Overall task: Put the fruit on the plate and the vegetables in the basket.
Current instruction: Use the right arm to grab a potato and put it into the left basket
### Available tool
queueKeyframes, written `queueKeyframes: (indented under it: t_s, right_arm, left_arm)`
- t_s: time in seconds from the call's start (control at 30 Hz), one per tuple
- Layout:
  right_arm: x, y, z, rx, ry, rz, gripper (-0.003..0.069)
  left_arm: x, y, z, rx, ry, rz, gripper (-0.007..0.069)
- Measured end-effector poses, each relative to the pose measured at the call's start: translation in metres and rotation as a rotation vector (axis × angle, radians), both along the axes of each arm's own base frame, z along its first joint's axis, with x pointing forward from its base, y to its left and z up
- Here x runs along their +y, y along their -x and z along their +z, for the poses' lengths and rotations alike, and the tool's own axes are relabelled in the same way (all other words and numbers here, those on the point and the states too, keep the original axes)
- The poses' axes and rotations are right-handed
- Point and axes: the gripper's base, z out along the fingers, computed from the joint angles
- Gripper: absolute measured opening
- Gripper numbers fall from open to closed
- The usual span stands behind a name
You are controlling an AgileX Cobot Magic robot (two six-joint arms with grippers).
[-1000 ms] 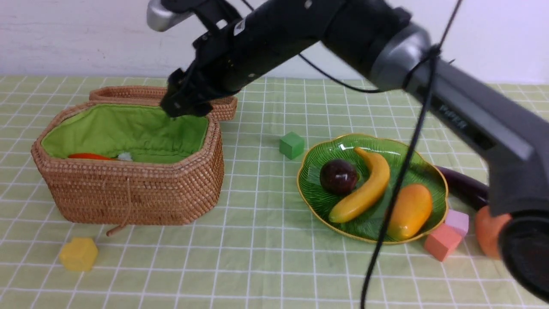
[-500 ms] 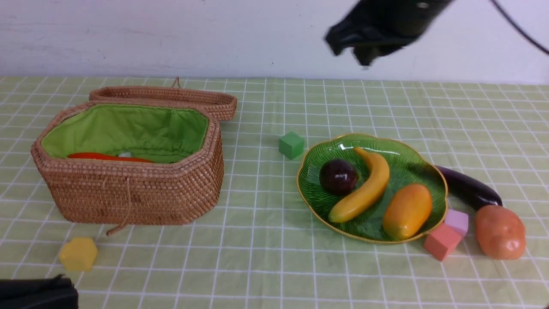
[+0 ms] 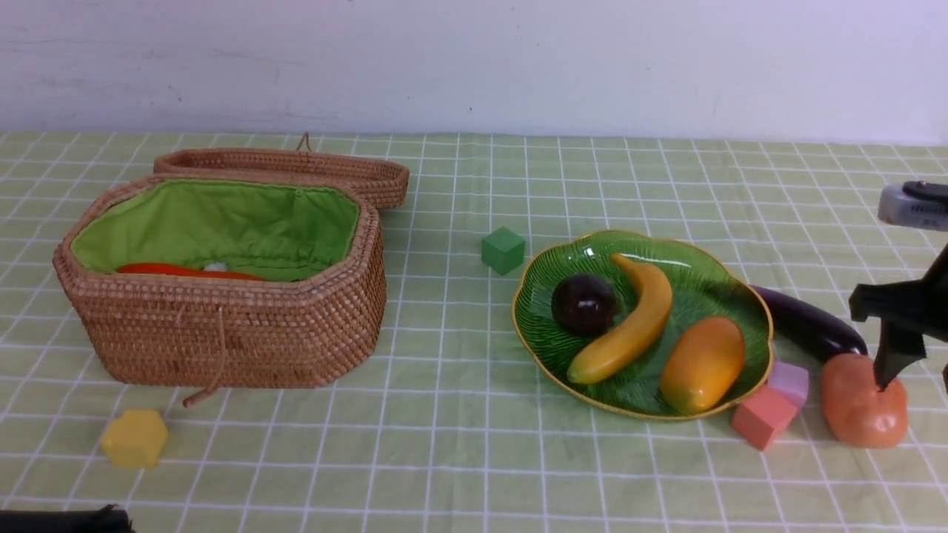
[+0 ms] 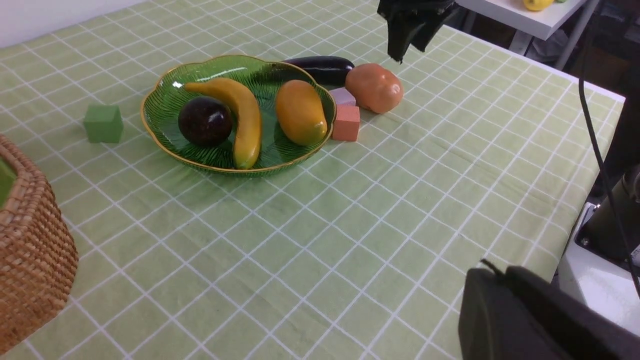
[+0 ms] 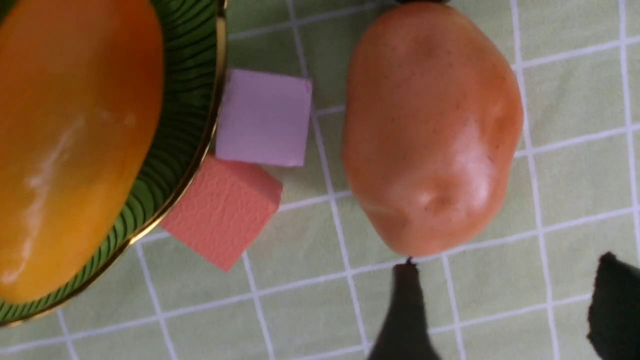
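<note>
The wicker basket point(image 3: 222, 333) stands open at the left with the orange carrot point(image 3: 185, 272) lying inside. On the green plate point(image 3: 696, 277) rest the mangosteen point(image 3: 585, 303), banana point(image 3: 629, 326) and mango point(image 3: 703, 363). Behind the plate's right side lies the eggplant point(image 3: 807, 326), with the potato point(image 3: 863, 403) just in front of it. My right gripper point(image 3: 912, 370) hangs open right over the potato point(image 5: 430, 125), one fingertip point(image 5: 407, 280) at its end, holding nothing. My left gripper point(image 4: 497, 272) is shut and empty, high above the table's near left edge.
A green cube point(image 3: 503, 250) sits between basket and plate. A pink cube point(image 3: 763, 418) and a lilac block point(image 3: 789, 380) lie wedged between the plate's rim and the potato. A yellow block point(image 3: 135, 438) lies in front of the basket. The basket's lid point(image 3: 296, 166) lies open behind it.
My right arm swung away from above the basket, passed high over the plate, and came down at the potato on the right. More of the carrot shows inside the basket.
</note>
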Motion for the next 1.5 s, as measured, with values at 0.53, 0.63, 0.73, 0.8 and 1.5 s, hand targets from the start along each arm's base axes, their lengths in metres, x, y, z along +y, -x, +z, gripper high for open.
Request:
queueKeyframes:
  t_s: [0.53, 0.63, 0.73, 0.8, 1.5]
  right_arm:
    - [-0.004, -0.027, -0.068, 0.096, -0.007, -0.038, 0.0609]
    - [-0.005, -0.029, -0.070, 0.100, -0.007, -0.039, 0.0608]
    - [-0.005, -0.029, -0.073, 0.109, -0.005, -0.026, 0.0608]
    - [-0.005, -0.030, -0.074, 0.110, -0.004, -0.017, 0.0604]
    - [-0.005, -0.026, -0.070, 0.136, -0.002, 0.017, 0.0589]
  left_arm:
    - [0.000, 0.000, 0.000, -0.014, -0.008, -0.002, 0.0020]
    - [0.000, 0.000, 0.000, -0.015, -0.009, -0.003, 0.0020]
    - [0.000, 0.000, 0.000, -0.015, -0.009, -0.003, 0.0020]
    - [0.000, 0.000, 0.000, -0.015, -0.009, -0.003, 0.0020]
    - [0.000, -0.001, 0.002, -0.027, 0.004, 0.000, 0.0022]
